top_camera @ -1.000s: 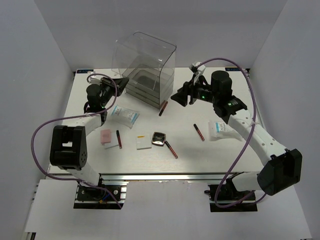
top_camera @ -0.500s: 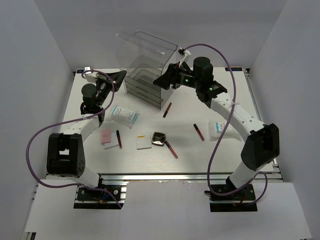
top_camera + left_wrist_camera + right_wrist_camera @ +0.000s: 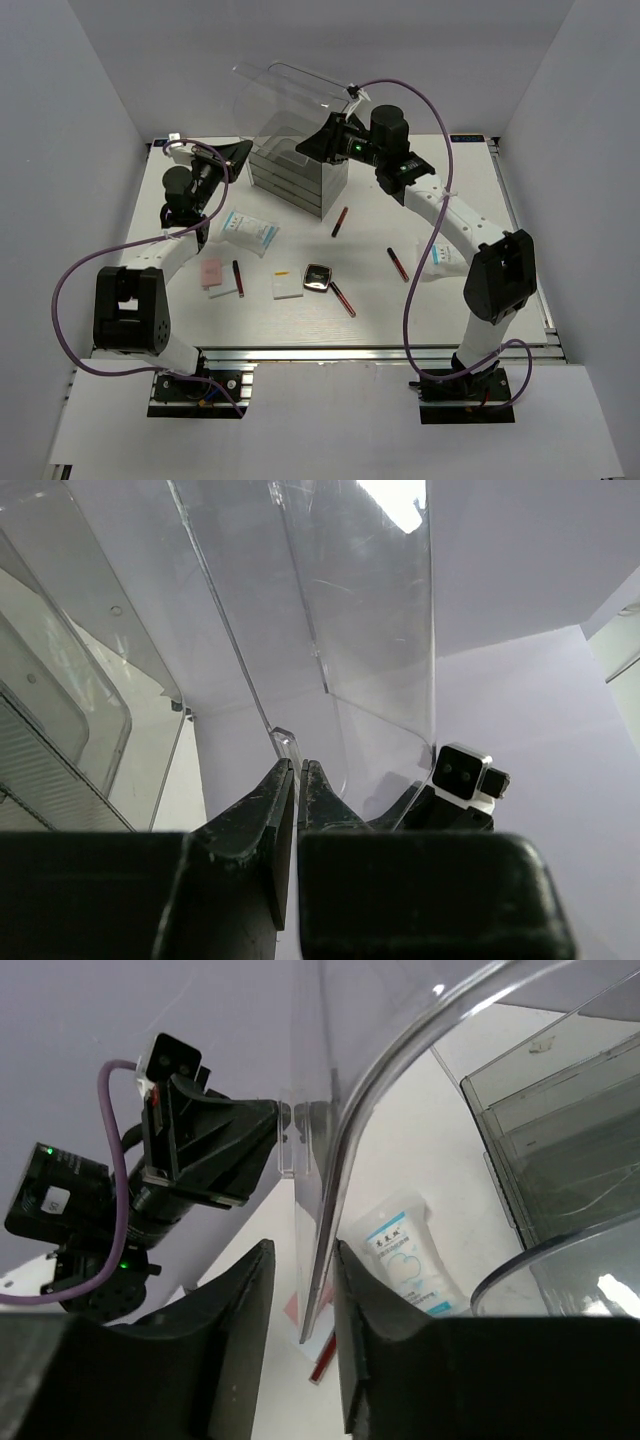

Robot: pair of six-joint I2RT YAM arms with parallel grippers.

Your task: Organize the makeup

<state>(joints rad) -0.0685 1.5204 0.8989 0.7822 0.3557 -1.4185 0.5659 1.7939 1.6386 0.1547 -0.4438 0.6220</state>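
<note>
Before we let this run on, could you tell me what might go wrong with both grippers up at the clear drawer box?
1. The right gripper straddles the thin lid edge of the drawer box; a small slip could drop the lid.
2. The left gripper, apparently pinching a lid tab, pulls from the other side, so uneven motion might twist or drag the box.
3. A dark-red stick lies just before the drawers and could get knocked.

No word, brand or number can be made out anywhere. The white packet [image 3: 408, 1256] in the lower middle of the right wrist view carries blue printing, a few small characters above a cloud-like shape (too small and soft to read). The same kind of packet [image 3: 249, 230] at centre left of the top view shows only blue blurs. A small white label [image 3: 56, 1198] on the dark arm at the left edge of the right wrist view looks blank or illegible.
</note>
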